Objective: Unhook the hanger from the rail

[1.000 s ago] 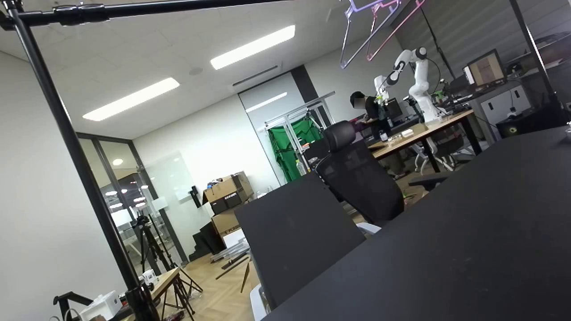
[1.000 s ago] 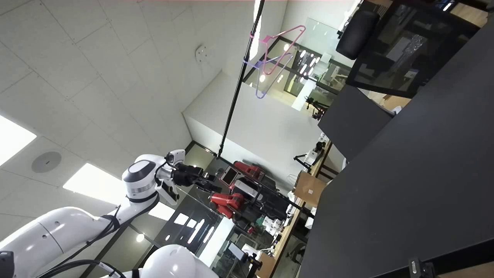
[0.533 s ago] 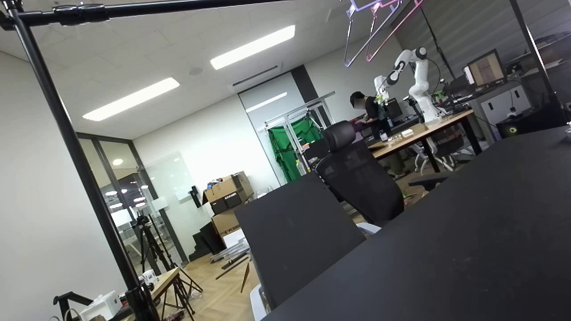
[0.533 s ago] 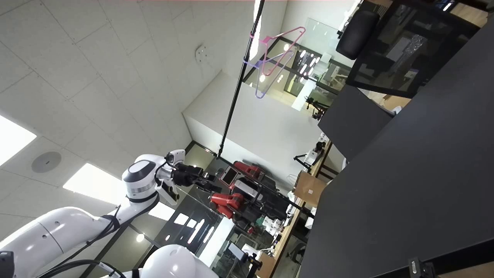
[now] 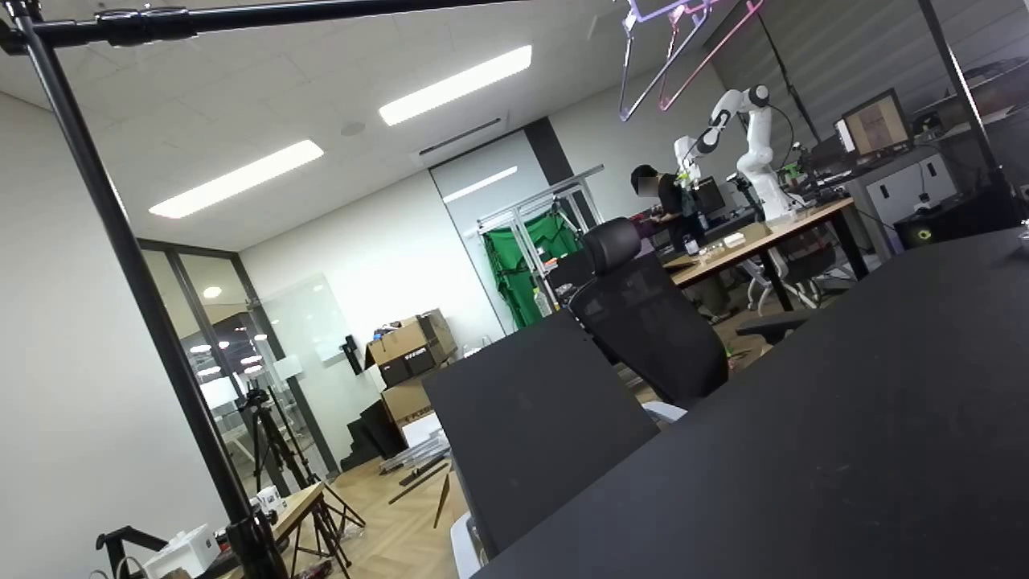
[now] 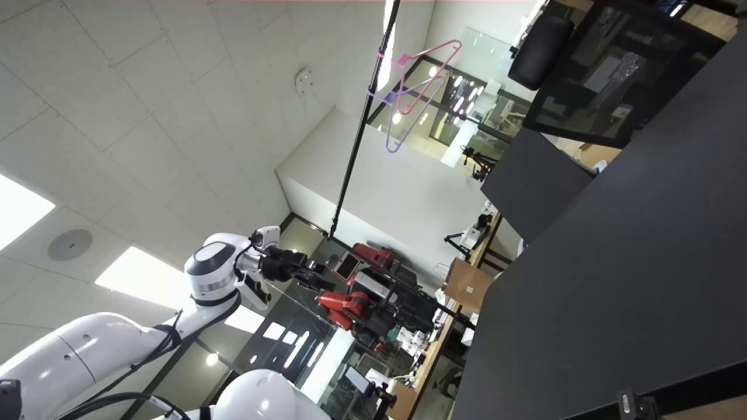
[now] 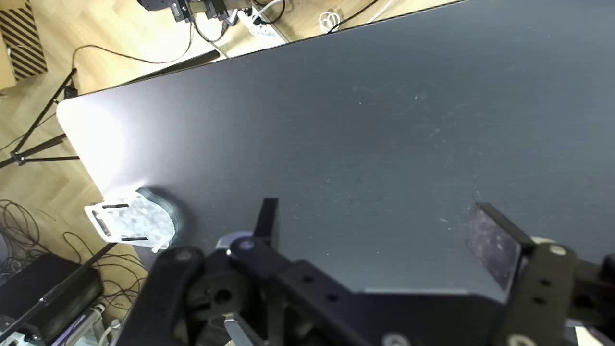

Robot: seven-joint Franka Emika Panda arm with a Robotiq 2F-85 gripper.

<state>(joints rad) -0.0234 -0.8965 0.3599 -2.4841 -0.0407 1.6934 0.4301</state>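
Wide claw point(image 7: 382, 235), snag risk ahead

It stands spread, holding nothing. Well apart from it, the lavender clothes hanger point(image 6: 392, 98) hangs from the black rail point(image 6: 351, 163). A bump could set it swinging or sliding; too little lift would leave it caught. Just beyond hangs a pink clothes hanger point(image 6: 402, 59); whether they touch is unclear. An overlong reach might drag both.
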